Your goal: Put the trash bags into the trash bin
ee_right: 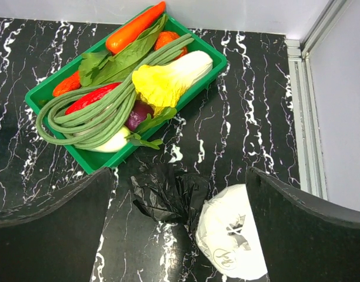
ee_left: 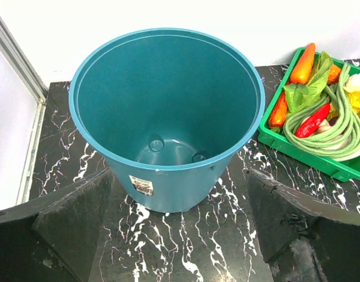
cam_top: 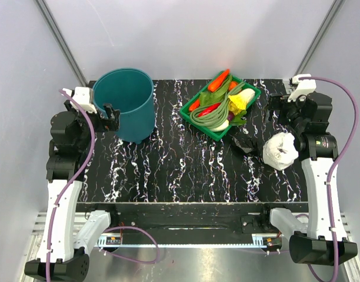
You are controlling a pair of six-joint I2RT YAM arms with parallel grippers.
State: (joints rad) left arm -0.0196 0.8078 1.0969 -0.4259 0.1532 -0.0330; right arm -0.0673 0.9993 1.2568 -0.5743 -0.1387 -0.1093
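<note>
The teal trash bin (cam_top: 130, 100) stands upright at the table's back left; in the left wrist view its inside (ee_left: 168, 111) is empty. My left gripper (cam_top: 111, 117) hangs just left of the bin, open and empty, its fingers (ee_left: 74, 217) spread in front of the bin's upper side. One crumpled black trash bag (cam_top: 246, 145) lies on the table at the right, touching a white plastic wad (cam_top: 280, 151). My right gripper (cam_top: 278, 114) hovers above them, open and empty; the bag (ee_right: 168, 191) and wad (ee_right: 233, 235) show between its fingers (ee_right: 303, 229).
A green tray (cam_top: 195, 117) of vegetables sits at the back centre-right, just behind the black bag; it also shows in the right wrist view (ee_right: 36, 100) and in the left wrist view (ee_left: 268, 138). White walls and metal frame posts border the black marbled table.
</note>
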